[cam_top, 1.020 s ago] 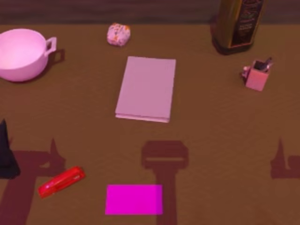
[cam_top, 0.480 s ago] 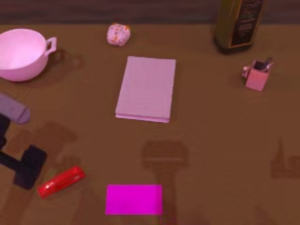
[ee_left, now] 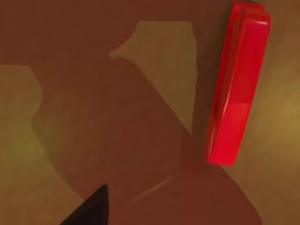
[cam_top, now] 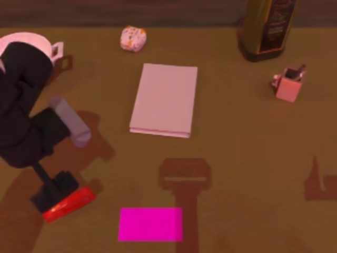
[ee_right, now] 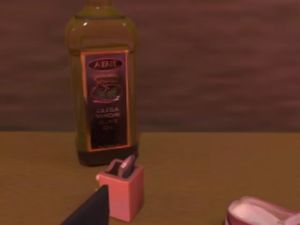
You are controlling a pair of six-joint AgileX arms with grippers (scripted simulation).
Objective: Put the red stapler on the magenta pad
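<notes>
Step in hand, by judgement: approach for the pick, no grasp yet. Left gripper (cam_top: 52, 196) low over front-left of table (cam_top: 242, 153), just above the far-left end of red stapler (cam_top: 70, 204). Stapler lying flat on the table, long axis slanted, right end farther back than left end. Magenta pad (cam_top: 150, 224) flat near front edge, a bit to the right of stapler, apart from it, nothing on it.

To do it well: centre over stapler's middle, not its end; turn wrist so jaws close across the narrow width, long axis running between fingers. Come straight down, no sideways nudge, since glossy body prob. slides easily. Close only once both fingers bracket the sides. Lift clear before carrying right to pad.

In left wrist view: stapler (ee_left: 236, 84) off to one side, well away from the one dark fingertip (ee_left: 91, 208) showing at frame edge; bare table under the pincer, so still offset. Opening of left pincer: cannot tell, only one tip seen; nothing visibly held.

Right arm parked, out of top view; its wrist cam facing olive oil bottle (ee_right: 102, 84) and pink pen holder (ee_right: 122, 192). Right pincer's opening also not to be told.

Pale pink book (cam_top: 165, 99) mid-table, well clear of the route.
</notes>
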